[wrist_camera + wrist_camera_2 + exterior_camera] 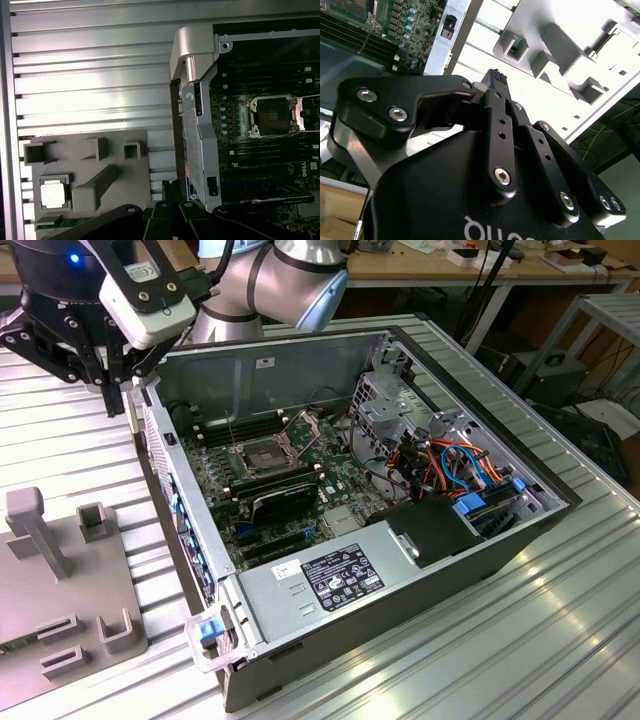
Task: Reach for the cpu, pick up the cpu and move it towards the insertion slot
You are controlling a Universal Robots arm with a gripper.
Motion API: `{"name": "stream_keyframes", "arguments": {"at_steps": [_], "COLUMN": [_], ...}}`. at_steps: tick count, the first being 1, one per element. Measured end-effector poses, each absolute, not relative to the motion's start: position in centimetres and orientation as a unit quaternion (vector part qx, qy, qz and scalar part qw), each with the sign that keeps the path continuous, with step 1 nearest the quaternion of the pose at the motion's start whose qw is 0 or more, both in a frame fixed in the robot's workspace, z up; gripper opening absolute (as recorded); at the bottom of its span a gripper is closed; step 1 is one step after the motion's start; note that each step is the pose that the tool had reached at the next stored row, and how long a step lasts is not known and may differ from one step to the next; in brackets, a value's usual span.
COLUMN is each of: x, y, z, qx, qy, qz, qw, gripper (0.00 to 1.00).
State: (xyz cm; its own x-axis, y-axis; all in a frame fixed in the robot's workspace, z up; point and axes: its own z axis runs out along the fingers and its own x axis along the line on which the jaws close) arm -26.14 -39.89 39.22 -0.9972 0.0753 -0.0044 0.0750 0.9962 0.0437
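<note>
While my black metal pincer (495, 79) hangs by the open grey computer case (197, 130), fingers seemingly clenched on nothing, the small square silver-beige cpu (52, 194) lies apart in a grey plastic tray (107, 170); the silver-framed insertion slot (272, 116) sits inside the case.

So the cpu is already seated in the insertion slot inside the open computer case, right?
No. The cpu sits in a recess of the grey holder outside the open computer case, as the first wrist view shows; the insertion slot is empty.
</note>
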Motion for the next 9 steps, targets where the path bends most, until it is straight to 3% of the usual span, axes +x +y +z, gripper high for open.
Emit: {"name": "stream_keyframes", "arguments": {"at_steps": [9], "x": [-26.50], "y": [-39.89], "z": [39.20], "qx": [0.038], "qy": [0.999], "qz": [0.022], "qw": [0.001], "gripper": [0.11]}}
